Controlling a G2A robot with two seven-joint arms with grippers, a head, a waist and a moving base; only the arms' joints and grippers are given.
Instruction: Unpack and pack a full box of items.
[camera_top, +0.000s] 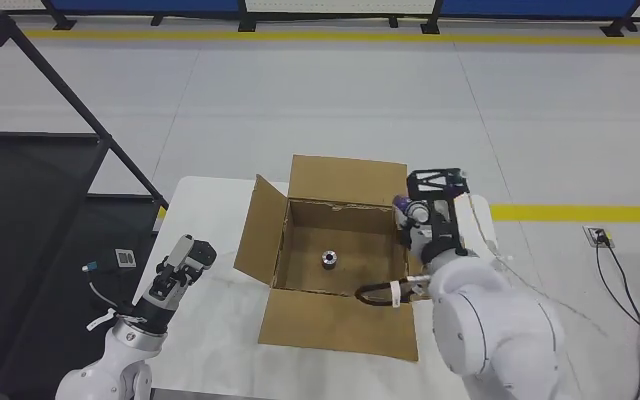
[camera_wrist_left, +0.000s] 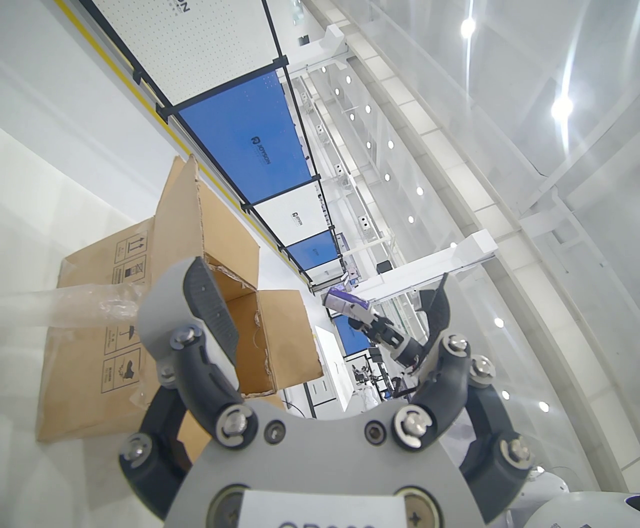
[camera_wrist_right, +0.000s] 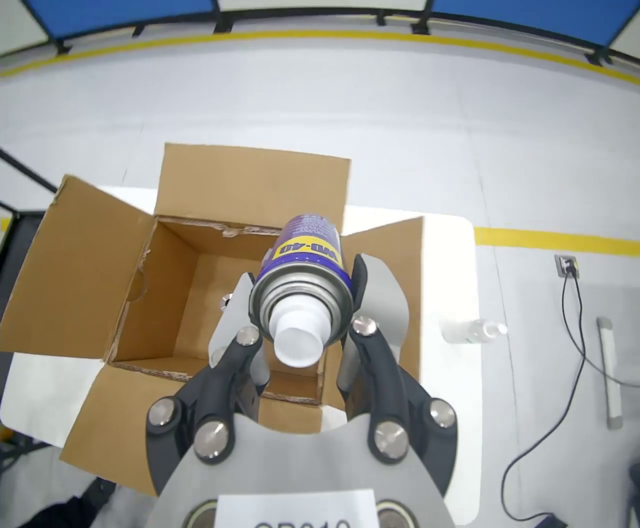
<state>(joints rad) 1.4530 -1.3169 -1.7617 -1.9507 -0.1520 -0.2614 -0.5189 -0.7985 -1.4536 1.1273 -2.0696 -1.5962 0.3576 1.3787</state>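
Observation:
An open cardboard box (camera_top: 345, 180) stands in the middle of the white table (camera_top: 215, 310), all flaps folded out. A small round metal item (camera_top: 328, 259) lies on its floor, also seen as the metal item (camera_wrist_right: 227, 299) past a finger. My right gripper (camera_wrist_right: 302, 287) is shut on a purple-and-yellow spray can (camera_wrist_right: 306, 260) with a white cap, held above the box's right wall; from above it is the spray can (camera_top: 403, 208). My left gripper (camera_wrist_left: 320, 295) hangs open and empty over the table left of the box (camera_wrist_left: 100, 320), the same left gripper (camera_top: 186, 258) from above.
A black looped cable (camera_top: 378, 295) with a white tag hangs from my right arm at the box's near right corner. A clear plastic bottle (camera_wrist_right: 470, 330) lies on the table right of the box. A dark rack (camera_top: 50, 230) stands left of the table. Cords (camera_wrist_right: 575, 350) run over the floor.

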